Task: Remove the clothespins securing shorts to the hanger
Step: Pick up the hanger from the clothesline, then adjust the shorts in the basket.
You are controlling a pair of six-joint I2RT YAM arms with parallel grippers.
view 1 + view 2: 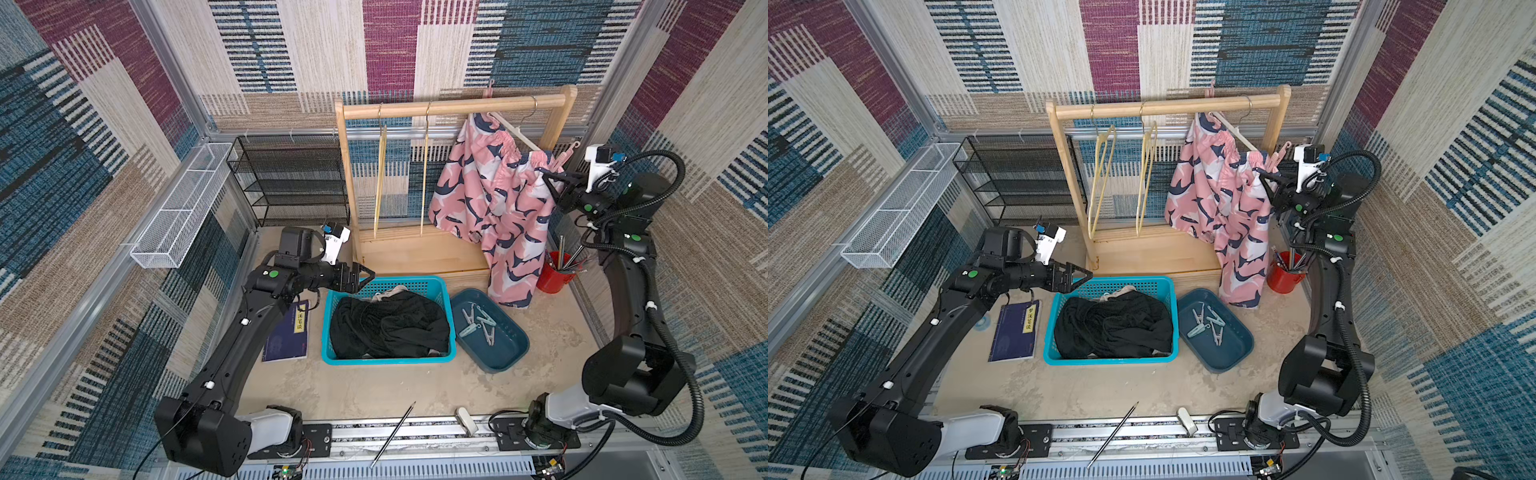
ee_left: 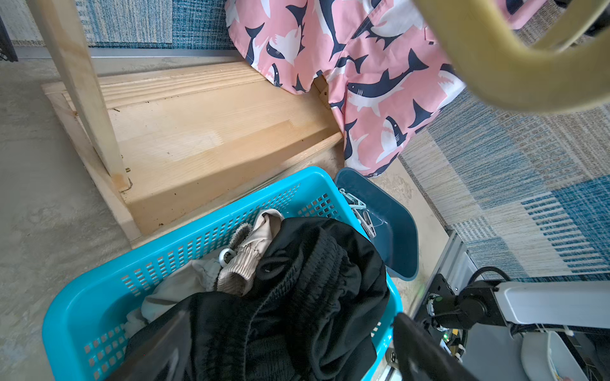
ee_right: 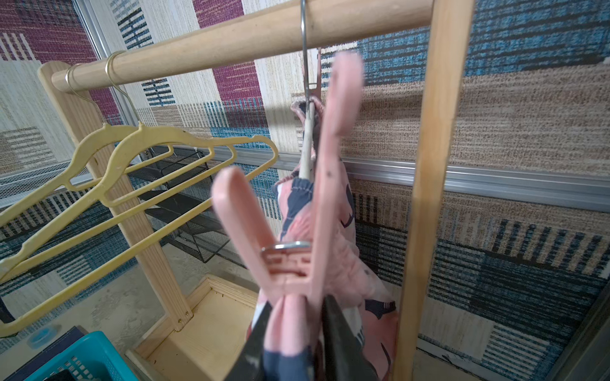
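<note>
Right arm: the right fingers (image 1: pixel 550 178) are around the cloth at the jaw end of the pink clothespin (image 3: pixel 290 270), whose long arms stand spread apart
Clip's place: at the low end of the tilted hanger (image 3: pixel 307 145), against the waistband of the shark-print shorts (image 1: pixel 490 199), biting the cloth
Left arm: the left fingers (image 1: pixel 366 275) are wide apart, holding nothing, above the far corner of the teal basket (image 1: pixel 390 361)
In the way: the rack's right post (image 3: pixel 429 198) stands just beside the clip, and cloth hangs close behind it
Basket: black shorts (image 1: pixel 390 324) piled over beige shorts (image 2: pixel 251 257)
Tray: the dark tray (image 1: pixel 509 349), just beside the basket, holds four pale clothespins (image 1: pixel 478 322)
Around: two bare yellow hangers (image 1: pixel 380 178) on the rail, a red cup (image 1: pixel 550 282) of pens, a blue book (image 1: pixel 286 336), a black mesh shelf (image 1: pixel 291 183), a thin rod (image 1: pixel 392 432) on the worktop (image 1: pixel 374 390)
Right wrist view only: the fingers at the clip's jaw end and its spread tails
Left wrist view only: the beige waistband, mostly hidden from above
Both top views only: cup, rod
</note>
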